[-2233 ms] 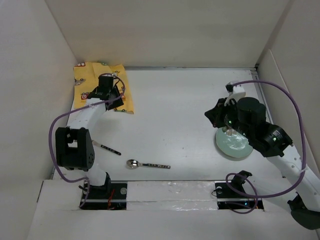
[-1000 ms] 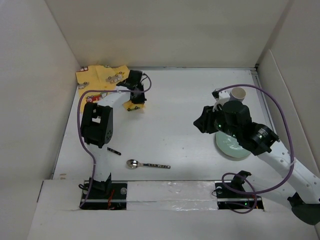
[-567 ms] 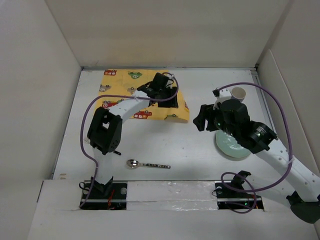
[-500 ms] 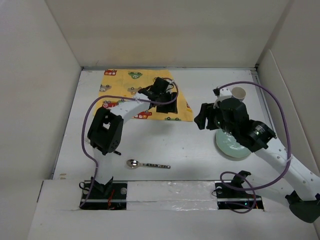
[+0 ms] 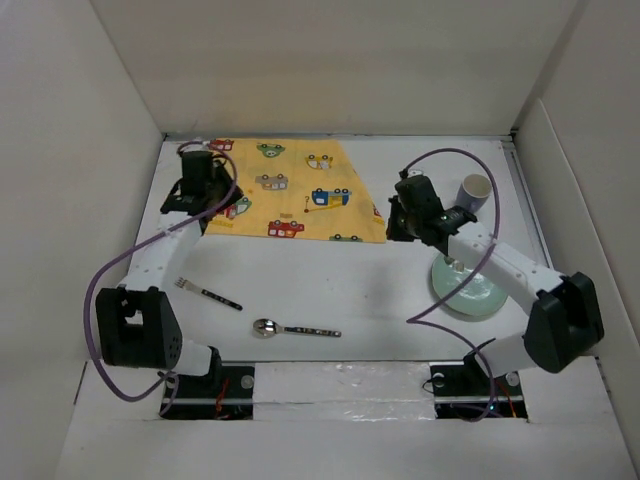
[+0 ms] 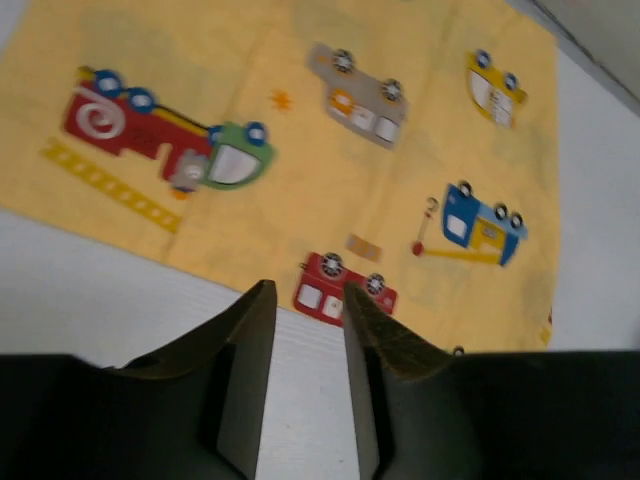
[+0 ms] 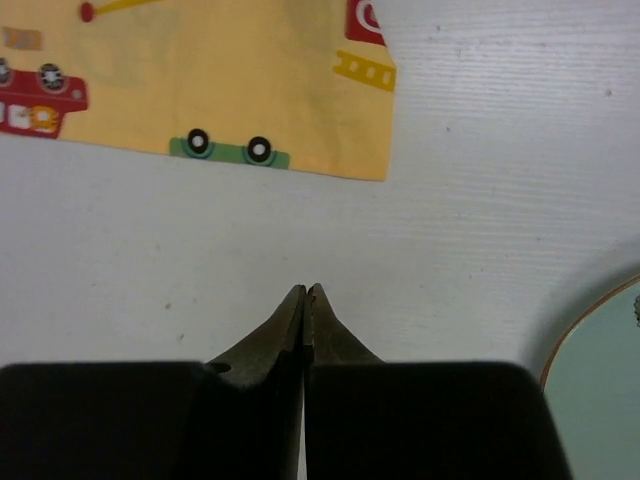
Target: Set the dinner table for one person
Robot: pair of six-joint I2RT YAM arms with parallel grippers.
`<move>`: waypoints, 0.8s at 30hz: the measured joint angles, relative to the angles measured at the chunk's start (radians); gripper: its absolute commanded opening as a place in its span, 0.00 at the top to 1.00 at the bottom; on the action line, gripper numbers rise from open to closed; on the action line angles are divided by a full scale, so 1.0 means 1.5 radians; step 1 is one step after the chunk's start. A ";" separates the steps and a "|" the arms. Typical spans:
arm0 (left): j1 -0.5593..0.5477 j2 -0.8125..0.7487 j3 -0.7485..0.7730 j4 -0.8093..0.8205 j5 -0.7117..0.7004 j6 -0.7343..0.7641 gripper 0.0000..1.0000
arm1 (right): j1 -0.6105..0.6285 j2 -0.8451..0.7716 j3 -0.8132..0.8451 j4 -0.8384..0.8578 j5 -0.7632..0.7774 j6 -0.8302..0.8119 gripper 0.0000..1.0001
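Observation:
The dinner table point(image 5: 330, 285) is the white surface. A yellow placemat with cartoon cars point(image 5: 290, 195) lies spread flat at its back middle. My left gripper point(image 5: 207, 200) is open and empty over the mat's left near edge; in the left wrist view its tips point(image 6: 305, 290) hover where mat point(image 6: 300, 130) meets table. My right gripper point(image 5: 400, 225) is shut and empty, just off the mat's right near corner point(image 7: 370, 150); its tips point(image 7: 305, 290) are over bare table. A pale green plate point(image 5: 470, 290) lies right of it, and its rim shows in the right wrist view point(image 7: 600, 370).
A greyish-purple cup point(image 5: 475, 188) stands at the back right behind the plate. A fork point(image 5: 207, 293) and a spoon point(image 5: 295, 328) lie at the front left on the table. White walls close in the back, left and right sides.
The placemat went from bunched in the back left corner to spread flat at the back middle. My left gripper let go and moved to its left edge. My right gripper swung from the plate to the mat's right corner.

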 measured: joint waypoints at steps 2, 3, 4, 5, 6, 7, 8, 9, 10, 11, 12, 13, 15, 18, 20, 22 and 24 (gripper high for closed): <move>0.080 -0.004 -0.035 0.007 -0.004 -0.007 0.66 | -0.023 0.050 0.000 0.013 -0.007 0.013 0.72; 0.108 -0.001 -0.050 0.005 -0.007 -0.009 0.65 | -0.033 0.073 0.000 0.022 -0.008 0.018 0.65; 0.137 0.006 -0.063 -0.003 -0.008 -0.011 0.65 | -0.041 0.095 0.000 0.027 -0.010 0.023 0.58; 0.161 0.017 -0.072 -0.009 -0.014 -0.011 0.63 | -0.049 0.113 0.000 0.032 -0.012 0.026 0.51; 0.181 0.031 -0.075 -0.016 -0.022 -0.013 0.63 | -0.055 0.131 0.001 0.035 -0.013 0.028 0.48; 0.196 0.046 -0.076 -0.020 -0.027 -0.014 0.62 | -0.059 0.146 0.003 0.036 -0.014 0.031 0.46; 0.205 0.063 -0.076 -0.018 -0.035 -0.015 0.58 | -0.062 0.160 0.005 0.038 -0.016 0.034 0.45; 0.212 0.080 -0.075 -0.018 -0.044 -0.016 0.57 | -0.063 0.175 0.008 0.041 -0.016 0.036 0.45; 0.215 0.099 -0.073 -0.018 -0.051 -0.017 0.55 | -0.063 0.189 0.013 0.041 -0.017 0.037 0.45; 0.215 0.119 -0.069 -0.019 -0.059 -0.017 0.52 | -0.063 0.203 0.019 0.042 -0.018 0.040 0.45; 0.215 0.140 -0.064 -0.020 -0.065 -0.017 0.51 | -0.063 0.217 0.026 0.045 -0.019 0.041 0.45; 0.215 0.162 -0.057 -0.020 -0.071 -0.017 0.50 | -0.063 0.229 0.032 0.047 -0.019 0.042 0.45; 0.215 0.199 -0.047 -0.020 -0.079 -0.017 0.50 | -0.063 0.256 0.047 0.051 -0.020 0.048 0.45; 0.215 0.231 -0.039 -0.017 -0.091 -0.018 0.50 | -0.063 0.283 0.058 0.053 -0.020 0.055 0.49; 0.215 0.233 -0.034 -0.011 -0.096 -0.019 0.50 | -0.063 0.294 0.060 0.054 -0.020 0.060 0.50; 0.215 0.239 -0.030 -0.008 -0.101 -0.019 0.50 | -0.063 0.299 0.061 0.058 -0.017 0.066 0.50; 0.215 0.247 -0.025 -0.006 -0.106 -0.020 0.49 | -0.062 0.300 0.061 0.061 -0.014 0.069 0.50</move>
